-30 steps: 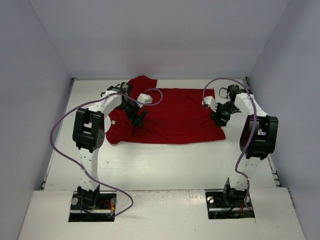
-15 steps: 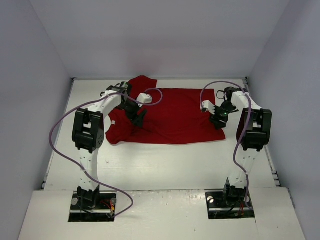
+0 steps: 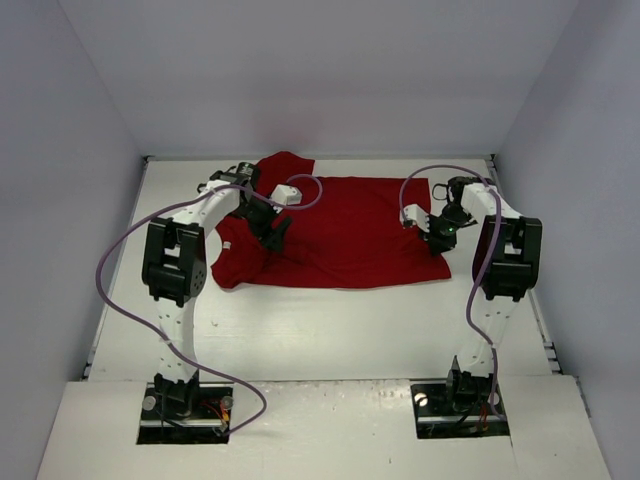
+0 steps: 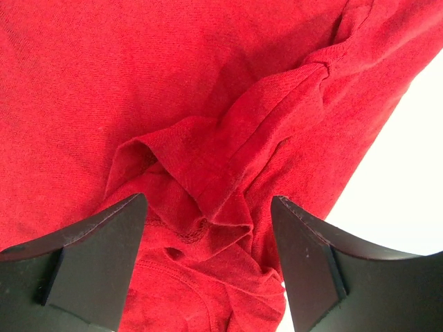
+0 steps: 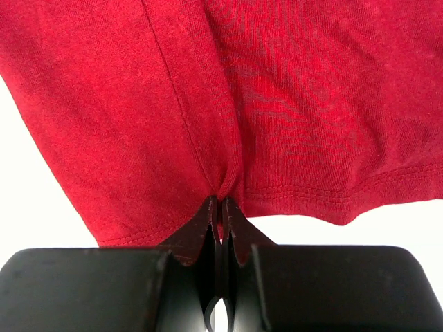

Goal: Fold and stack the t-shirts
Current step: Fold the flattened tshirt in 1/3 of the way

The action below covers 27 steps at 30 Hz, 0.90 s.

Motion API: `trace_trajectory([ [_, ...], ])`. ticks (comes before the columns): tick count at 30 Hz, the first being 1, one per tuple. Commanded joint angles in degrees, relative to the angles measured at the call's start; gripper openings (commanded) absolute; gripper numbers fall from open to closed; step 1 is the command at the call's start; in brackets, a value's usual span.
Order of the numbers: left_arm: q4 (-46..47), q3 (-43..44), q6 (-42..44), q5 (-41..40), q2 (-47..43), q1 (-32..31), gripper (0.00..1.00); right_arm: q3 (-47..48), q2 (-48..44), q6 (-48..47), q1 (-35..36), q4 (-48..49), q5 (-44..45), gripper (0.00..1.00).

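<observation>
arms (image 3: 175, 265): white links, chunky black joint housings
cables (image 3: 100, 280): purple, one looping off each arm
fingers (image 4: 90, 263): matte black, wedge-shaped
bases (image 3: 178, 395): black, small silver disc beside each

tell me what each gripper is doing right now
left gripper: open, jaws on either side of a bunched fold of the t-shirt, not closed on it
right gripper: shut, pinching the t-shirt at its hem
</observation>
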Motion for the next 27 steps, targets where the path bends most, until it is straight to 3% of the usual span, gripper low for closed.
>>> trace_trajectory([
  [1, -0.73, 0.51, 0.79, 0.19, -5.5, 0.68, 0.7, 2.65, -4.37, 0.89, -0.52, -3.95, 0.03, 0.0],
  [8, -0.7, 2.17, 0.65, -2.03, -4.46, 0.74, 0.7, 1.61, -9.51, 0.27, -0.43, -5.59, -1.27, 0.0],
  [16, -1.57, 5.79, 0.96, -2.02, -1.57, 0.33, 0.68, 0.65, -8.64, 0.05, -0.52, -5.76, -0.52, 0.0],
  [19, -1.65, 5.78, 1.44, -1.13, -1.81, 0.19, 0.6, 0.63, -8.41, 0.14, -0.52, -5.76, -0.59, 0.0],
  [22, -3.24, 6.13, 2.43, 0.27, -1.99, -0.17, 0.46, 0.54, -8.06, 0.4, -0.52, -5.67, -0.67, 0.0],
  [27, -4.95, 5.12, 4.17, 0.98, -2.3, -0.77, 0.48, 0.54, -8.06, 0.36, -0.74, -5.71, -0.72, 0.0],
])
